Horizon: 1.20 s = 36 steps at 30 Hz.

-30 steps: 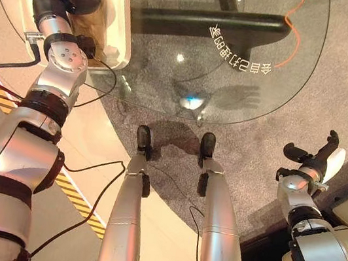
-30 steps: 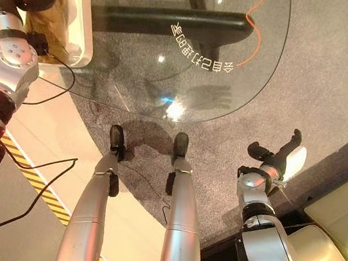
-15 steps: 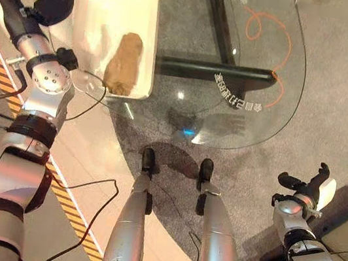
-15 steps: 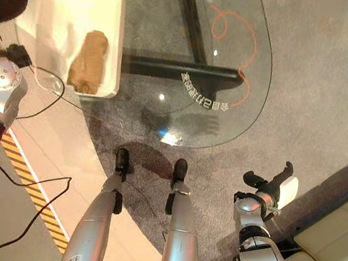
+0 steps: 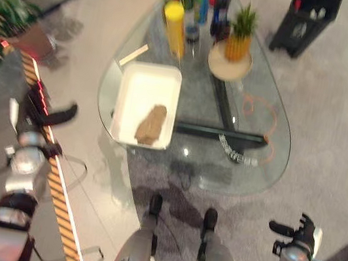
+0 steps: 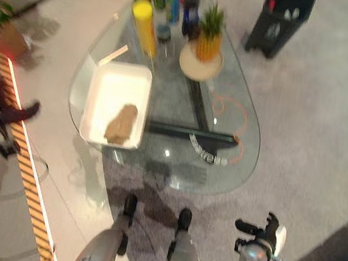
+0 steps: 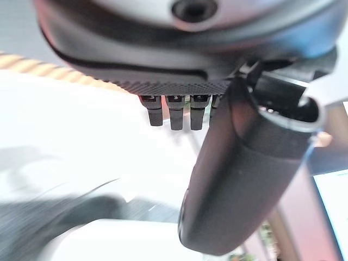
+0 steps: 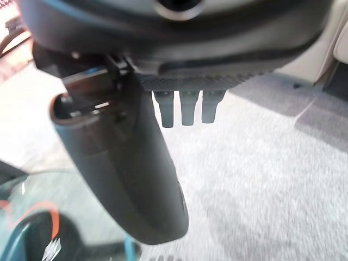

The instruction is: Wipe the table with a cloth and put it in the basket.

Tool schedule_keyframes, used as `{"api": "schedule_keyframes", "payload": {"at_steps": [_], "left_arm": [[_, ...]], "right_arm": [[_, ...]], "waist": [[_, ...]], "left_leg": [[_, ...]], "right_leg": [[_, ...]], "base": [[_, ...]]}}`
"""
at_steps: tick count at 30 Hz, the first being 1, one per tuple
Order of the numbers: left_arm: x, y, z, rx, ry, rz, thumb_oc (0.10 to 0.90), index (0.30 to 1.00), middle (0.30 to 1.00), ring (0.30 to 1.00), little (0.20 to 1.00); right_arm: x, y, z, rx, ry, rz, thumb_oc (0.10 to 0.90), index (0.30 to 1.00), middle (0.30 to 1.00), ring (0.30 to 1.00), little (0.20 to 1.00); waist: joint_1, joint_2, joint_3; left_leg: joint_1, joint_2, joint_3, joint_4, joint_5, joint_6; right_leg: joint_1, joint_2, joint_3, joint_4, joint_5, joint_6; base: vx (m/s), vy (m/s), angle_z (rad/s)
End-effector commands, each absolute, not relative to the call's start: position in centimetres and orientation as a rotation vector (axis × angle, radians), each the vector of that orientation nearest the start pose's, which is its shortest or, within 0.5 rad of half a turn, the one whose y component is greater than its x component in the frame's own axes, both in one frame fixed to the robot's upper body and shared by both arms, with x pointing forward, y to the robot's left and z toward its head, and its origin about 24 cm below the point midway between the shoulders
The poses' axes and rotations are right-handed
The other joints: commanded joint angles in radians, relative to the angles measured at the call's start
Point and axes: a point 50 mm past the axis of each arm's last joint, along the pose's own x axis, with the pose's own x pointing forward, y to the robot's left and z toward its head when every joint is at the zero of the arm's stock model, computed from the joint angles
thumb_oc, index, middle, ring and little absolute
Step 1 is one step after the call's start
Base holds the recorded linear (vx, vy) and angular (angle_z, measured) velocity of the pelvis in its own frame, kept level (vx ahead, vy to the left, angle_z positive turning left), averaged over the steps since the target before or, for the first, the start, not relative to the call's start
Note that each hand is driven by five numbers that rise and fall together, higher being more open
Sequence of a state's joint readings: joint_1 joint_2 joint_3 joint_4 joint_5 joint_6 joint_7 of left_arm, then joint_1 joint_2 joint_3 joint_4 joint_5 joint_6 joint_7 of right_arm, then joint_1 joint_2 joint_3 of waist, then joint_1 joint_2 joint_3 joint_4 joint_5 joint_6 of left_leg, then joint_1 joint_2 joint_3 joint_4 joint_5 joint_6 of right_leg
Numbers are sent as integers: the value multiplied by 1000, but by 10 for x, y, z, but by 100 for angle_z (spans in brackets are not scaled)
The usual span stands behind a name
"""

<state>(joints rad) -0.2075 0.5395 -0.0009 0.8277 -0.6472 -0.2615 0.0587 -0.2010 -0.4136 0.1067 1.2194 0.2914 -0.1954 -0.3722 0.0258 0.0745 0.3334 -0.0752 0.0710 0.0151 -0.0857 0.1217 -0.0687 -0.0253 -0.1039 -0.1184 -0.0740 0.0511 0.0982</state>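
The brown cloth (image 5: 151, 124) lies crumpled inside the white basket (image 5: 152, 69) on the near left part of the glass table (image 5: 248, 162). My left hand (image 5: 43, 112) hangs over the floor well to the left of the table, apart from the basket; it is open and holds nothing, as its thumb (image 7: 244, 179) and straight fingers (image 7: 176, 111) show in the left wrist view. Low on the right, over the grey carpet, my right hand (image 5: 300, 231) is open and empty as well, with its thumb (image 8: 125, 174) standing free.
Several bottles, one of them yellow (image 5: 174, 28), and a pineapple on a plate (image 5: 239, 40) stand at the table's far end. An orange cord (image 5: 256, 110) lies on the glass. A black bin (image 5: 304, 19) is beyond the table, a potted plant (image 5: 8, 5) far left, striped floor tape (image 5: 58, 211) near left.
The camera has pulled back, so the whole table now shows. My left hand has come away from the basket to the left, over the floor. The cloth stays in the basket.
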Motion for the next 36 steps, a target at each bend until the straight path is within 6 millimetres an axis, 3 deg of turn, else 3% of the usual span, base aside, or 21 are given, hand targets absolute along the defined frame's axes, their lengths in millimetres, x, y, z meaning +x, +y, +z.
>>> {"api": "schedule_keyframes", "payload": {"at_steps": [1,3,6,9,14,18,24,36], "left_arm": [[240,335,-19,-19,298,411,800,900,900,900,900],[214,331,-50,-33,440,433,800,900,900,900,900],[181,331,-81,-38,623,462,800,900,900,900,900],[135,315,-118,40,923,407,800,900,900,900,900],[107,301,-136,69,1112,335,800,900,900,900,900],[97,283,-147,123,1235,207,800,900,900,900,900],[98,269,-152,164,1290,126,800,900,900,900,900],[90,266,-155,220,1353,111,800,900,900,900,900]], "right_arm": [[150,-320,-106,-388,854,-599,800,900,900,900,900],[135,-317,-116,-393,945,-553,800,900,900,900,900],[119,-315,-124,-395,1036,-510,800,900,900,900,900],[101,-306,-136,-382,1181,-449,800,900,900,900,900],[93,-301,-141,-396,1258,-406,800,900,900,900,900],[90,-295,-144,-423,1291,-364,800,900,900,900,900],[88,-285,-149,-437,1334,-293,800,900,900,900,900],[90,-277,-151,-471,1368,-203,800,900,900,900,900]], "waist": [[16,-50,-164],[18,-54,-201],[16,-61,-229],[14,-70,-259],[11,-71,-275],[2,-68,-284],[-7,-65,-289],[-9,-62,-289]], "left_leg": [[18,-44,2,0,-51,5],[53,-41,4,-2,-61,5],[89,-36,15,-2,-76,5],[126,-31,22,-2,-92,6],[148,-29,25,-2,-104,5],[165,-26,27,-2,-117,7],[179,-21,33,-2,-125,7],[192,-10,36,-2,-128,2]], "right_leg": [[-14,-43,-43,56,6,38],[26,-44,-51,41,8,40],[59,-46,-53,33,6,40],[94,-44,-54,30,-4,39],[117,-43,-53,18,-6,40],[130,-41,-43,17,-11,39],[142,-42,-44,20,-19,38],[153,-36,-47,21,-30,30]], "base": [[140,53,10],[142,52,4],[91,29,1],[61,5,0],[9,1,0],[0,0,0],[0,0,0],[5,-2,0]]}}
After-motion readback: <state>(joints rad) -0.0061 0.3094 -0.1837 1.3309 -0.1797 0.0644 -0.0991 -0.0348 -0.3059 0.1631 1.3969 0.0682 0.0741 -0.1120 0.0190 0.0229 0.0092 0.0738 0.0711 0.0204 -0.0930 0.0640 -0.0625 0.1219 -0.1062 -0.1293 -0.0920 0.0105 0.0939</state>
